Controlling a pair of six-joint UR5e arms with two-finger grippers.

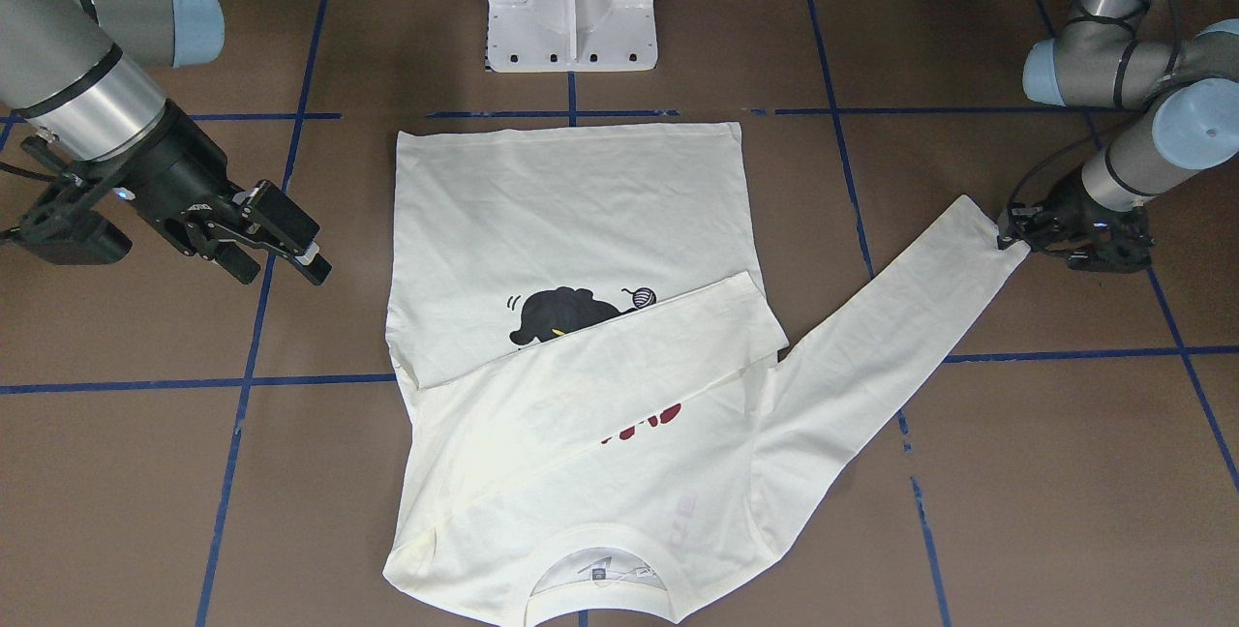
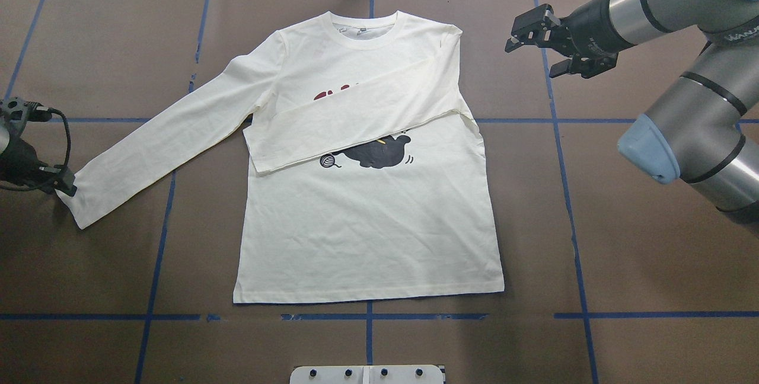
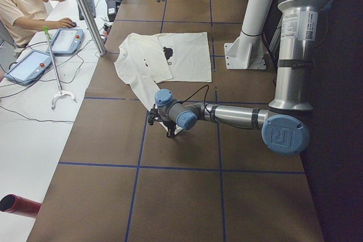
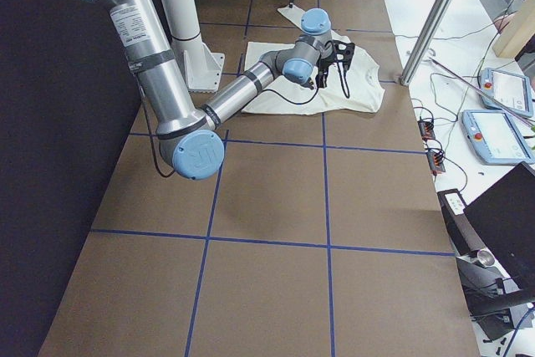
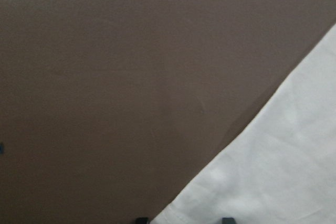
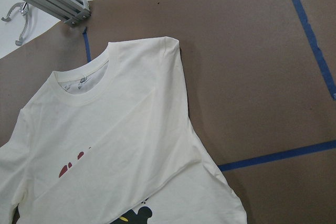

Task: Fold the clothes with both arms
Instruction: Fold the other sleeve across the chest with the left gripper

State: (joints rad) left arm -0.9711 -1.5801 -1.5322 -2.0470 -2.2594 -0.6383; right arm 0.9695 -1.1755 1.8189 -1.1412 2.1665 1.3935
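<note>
On brown table (image 2: 89, 265), blue tape grid (image 2: 89, 316), T-shirt (image 2: 367, 224)

The light is bright and even, and it comes from above. The brown table (image 2: 593, 242) looks dull and flat. The white shirt (image 2: 367, 230) is very bright, so its folds look faint. It drops only a thin, soft shadow along its edges. The silver part of the right arm (image 1: 87, 95) has small shiny streaks. The left wrist view is dim and blurry, too close to be sharp. The right wrist view is sharp. In both side views, the edge by the robot goes deep black.
</note>
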